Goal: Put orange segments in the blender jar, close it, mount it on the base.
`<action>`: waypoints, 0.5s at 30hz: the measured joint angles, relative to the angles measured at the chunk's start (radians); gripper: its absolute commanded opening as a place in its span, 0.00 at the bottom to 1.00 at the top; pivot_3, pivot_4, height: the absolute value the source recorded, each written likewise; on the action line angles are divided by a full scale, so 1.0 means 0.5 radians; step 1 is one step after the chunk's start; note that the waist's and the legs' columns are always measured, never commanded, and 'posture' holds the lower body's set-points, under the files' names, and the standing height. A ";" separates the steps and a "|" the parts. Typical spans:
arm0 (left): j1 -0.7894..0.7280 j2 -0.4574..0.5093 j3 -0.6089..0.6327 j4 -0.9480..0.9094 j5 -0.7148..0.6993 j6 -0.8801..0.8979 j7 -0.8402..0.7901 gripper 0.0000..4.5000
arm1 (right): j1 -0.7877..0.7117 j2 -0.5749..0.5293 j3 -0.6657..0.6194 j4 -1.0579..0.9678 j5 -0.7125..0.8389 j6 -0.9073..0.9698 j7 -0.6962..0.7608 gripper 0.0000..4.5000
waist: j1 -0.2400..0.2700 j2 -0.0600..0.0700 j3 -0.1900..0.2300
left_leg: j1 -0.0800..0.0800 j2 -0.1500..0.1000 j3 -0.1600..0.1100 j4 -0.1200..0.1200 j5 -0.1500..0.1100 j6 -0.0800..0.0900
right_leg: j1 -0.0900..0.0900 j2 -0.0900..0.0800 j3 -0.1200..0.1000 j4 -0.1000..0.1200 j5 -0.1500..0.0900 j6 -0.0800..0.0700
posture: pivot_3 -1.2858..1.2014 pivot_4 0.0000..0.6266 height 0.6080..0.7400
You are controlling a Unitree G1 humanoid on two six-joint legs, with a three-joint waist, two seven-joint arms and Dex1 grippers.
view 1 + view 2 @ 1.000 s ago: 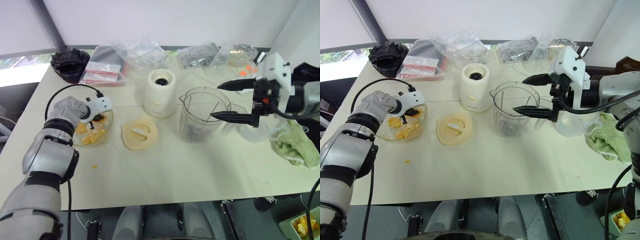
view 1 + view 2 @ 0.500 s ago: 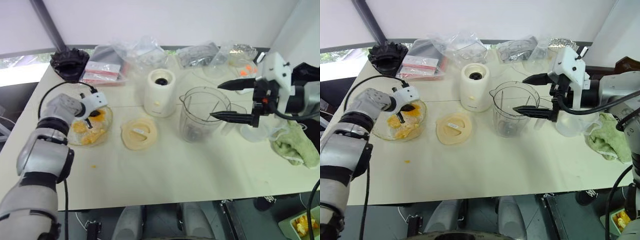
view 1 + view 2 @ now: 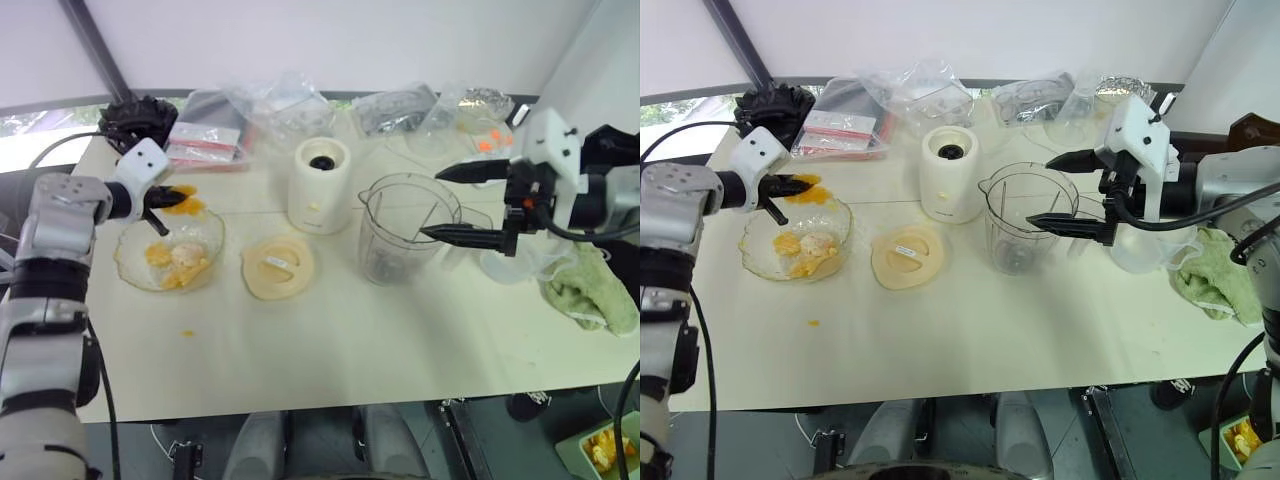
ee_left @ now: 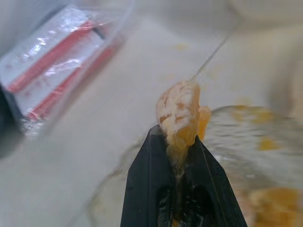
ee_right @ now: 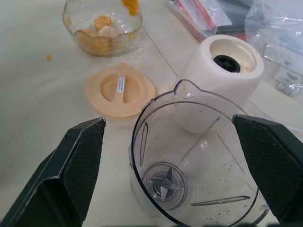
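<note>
On a cream worktop seen from above, the left tool hangs at about 9 o'clock, its black fingers pressed together, pinching one orange segment just above the far rim of a scalloped glass dish. More orange segments lie in that dish, and one small orange bit sits on the worktop toward 6 o'clock from it.

Near the middle stands the base, cream-white with a black round socket on top. Just at its 7 o'clock a flat round cream lid lies on the worktop. At the base's 4 o'clock the blender jar stands upright and open, a small blade at its bottom, with no fruit inside.

At about 3 o'clock the right tool hovers by the jar with its two fingers spread wide, one on each side of the jar's rim, holding nothing. A green cloth lies at the right edge. Clear plastic bags line the far edge at 12 o'clock.
</note>
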 measured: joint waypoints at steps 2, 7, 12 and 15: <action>-0.005 -0.005 0.048 -0.203 -0.080 0.149 0.030 0.01 | 0.000 0.000 -0.001 -0.001 0.001 0.001 -0.004 1.00 | 0.006 0.000 0.000 | 0.000 0.000 -0.001 0.002 0.000 0.000 | 0.002 0.000 0.000 -0.001 0.000 -0.001 | 0.52 0.24 1.00; -0.326 -0.133 0.076 -0.624 -0.268 0.394 0.092 0.01 | 0.052 -0.001 -0.030 -0.074 0.010 0.023 -0.049 1.00 | 0.022 -0.001 0.000 | 0.000 -0.002 0.002 0.005 0.000 0.000 | 0.005 -0.001 0.001 -0.004 0.000 0.000 | 0.52 0.24 1.00; -0.670 -0.416 -0.032 -0.545 -0.337 0.363 0.117 0.01 | 0.196 -0.011 -0.153 -0.166 0.041 0.091 -0.142 1.00 | 0.042 -0.001 0.000 | 0.001 -0.005 0.002 0.005 0.000 0.001 | 0.005 0.001 0.000 -0.003 0.000 0.000 | 0.52 0.24 1.00; -0.875 -0.680 -0.096 -0.344 -0.393 0.232 0.083 0.01 | 0.320 -0.016 -0.298 -0.281 0.078 0.148 -0.223 1.00 | 0.048 -0.001 0.000 | 0.000 -0.005 0.002 0.005 0.000 0.001 | 0.007 0.000 0.001 -0.006 0.000 0.000 | 0.52 0.24 1.00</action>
